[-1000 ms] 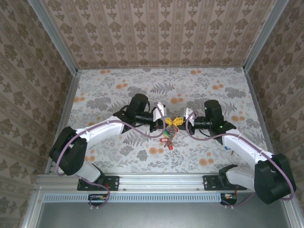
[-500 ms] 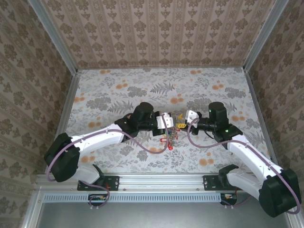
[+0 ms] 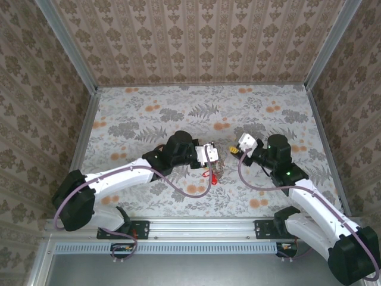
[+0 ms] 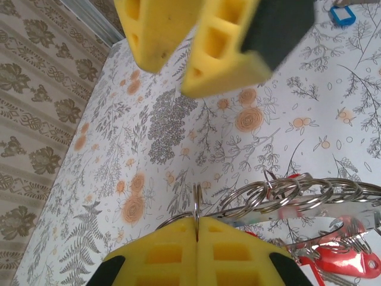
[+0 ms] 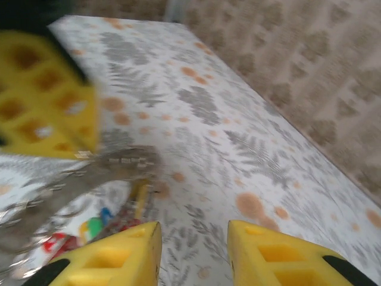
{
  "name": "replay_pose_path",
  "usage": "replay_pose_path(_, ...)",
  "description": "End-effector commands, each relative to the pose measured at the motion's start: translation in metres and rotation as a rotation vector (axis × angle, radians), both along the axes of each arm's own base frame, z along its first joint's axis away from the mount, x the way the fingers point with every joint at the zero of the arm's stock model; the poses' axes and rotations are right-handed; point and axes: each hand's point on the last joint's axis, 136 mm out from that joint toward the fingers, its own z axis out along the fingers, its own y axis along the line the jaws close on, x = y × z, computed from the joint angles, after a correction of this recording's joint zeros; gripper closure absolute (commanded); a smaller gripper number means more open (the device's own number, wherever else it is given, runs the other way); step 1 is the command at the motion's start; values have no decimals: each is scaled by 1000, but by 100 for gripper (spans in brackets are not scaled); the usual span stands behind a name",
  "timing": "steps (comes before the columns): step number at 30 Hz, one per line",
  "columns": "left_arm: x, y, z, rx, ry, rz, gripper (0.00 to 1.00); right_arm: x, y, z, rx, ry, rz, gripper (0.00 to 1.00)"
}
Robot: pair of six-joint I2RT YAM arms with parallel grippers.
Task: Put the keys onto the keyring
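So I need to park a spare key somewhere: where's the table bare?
The far stretch of the table, between the back wall and both arms, is bare; so is the near strip between the arm bases. The middle is crowded: left gripper holding the keyring, right gripper close beside.

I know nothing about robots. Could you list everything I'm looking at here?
large round metal keyring with silver keys: one, silver, with red, green, blue and yellow plastic tags, mid-table between the arms.
small blue oblong plastic tag: one, blue, on the table apart from the keyring.
floral-patterned table: one, pale with orange flowers, under everything.
brown patterned wallpaper walls: three, around the table.
left arm: one, white and black, jaws with yellow pads shut on a keyring loop.
right arm: one, white and black, jaws open, facing the keyring.
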Motion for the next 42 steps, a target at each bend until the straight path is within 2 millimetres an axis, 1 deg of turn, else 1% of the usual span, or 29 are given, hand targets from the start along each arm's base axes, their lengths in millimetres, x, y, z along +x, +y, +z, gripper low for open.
replay_pose_path(1, 4, 1, 35, -186, 34, 18, 100, 37, -63, 20, 263, 131, -521, 64)
replay_pose_path(2, 6, 3, 37, -222, 69, 24, 100, 41, -86, 14, 323, 211, -684, 69)
replay_pose_path(3, 8, 5, 39, -256, 94, 30, 100, 40, -103, 5, 359, 297, -804, 70)
replay_pose_path(4, 9, 7, 40, -283, 112, 32, 100, 37, -116, -5, 384, 370, -898, 68)
replay_pose_path(6, 11, 11, 41, -327, 141, 48, 100, 22, -146, -33, 432, 540, -1117, 69)
replay_pose_path(7, 12, 12, 42, -342, 148, 51, 100, 15, -155, -45, 457, 605, -1193, 68)
replay_pose_path(9, 12, 13, 41, -360, 170, 53, 100, -8, -173, -73, 467, 732, -1345, 66)
replay_pose_path(10, 12, 14, 41, -366, 181, 53, 100, -17, -179, -84, 464, 772, -1398, 64)
replay_pose_path(12, 12, 15, 40, -382, 193, 53, 100, -38, -198, -104, 467, 831, -1529, 62)
replay_pose_path(14, 13, 17, 42, -407, 200, 54, 100, -56, -213, -119, 491, 861, -1640, 61)
replay_pose_path(16, 14, 19, 43, -427, 214, 56, 100, -70, -222, -130, 553, 891, -1710, 61)
replay_pose_path(20, 15, 22, 43, -431, 213, 53, 100, -98, -241, -145, 656, 879, -1868, 59)
replay_pose_path(21, 16, 23, 44, -438, 203, 54, 100, -104, -245, -147, 682, 873, -1904, 58)
replay_pose_path(24, 22, 26, 45, -446, 197, 69, 100, -113, -248, -156, 737, 892, -1947, 59)
replay_pose_path(26, 22, 26, 42, -434, 200, 56, 100, -114, -246, -162, 755, 914, -1942, 59)
replay_pose_path(29, 22, 26, 40, -422, 205, 37, 100, -123, -248, -165, 712, 927, -1990, 59)
replay_pose_path(31, 23, 25, 38, -418, 212, 29, 100, -129, -251, -163, 687, 926, -2030, 60)
replay_pose_path(33, 23, 25, 38, -418, 220, 16, 100, -123, -249, -164, 699, 934, -1996, 61)
replay_pose_path(38, 22, 25, 43, -421, 232, -29, 100, -128, -238, -179, 707, 1044, -2012, 65)
replay_pose_path(40, 21, 25, 43, -415, 234, -45, 100, -121, -235, -183, 711, 1054, -1973, 68)
replay_pose_path(42, 22, 26, 43, -414, 237, -53, 100, -110, -232, -185, 719, 1064, -1912, 68)
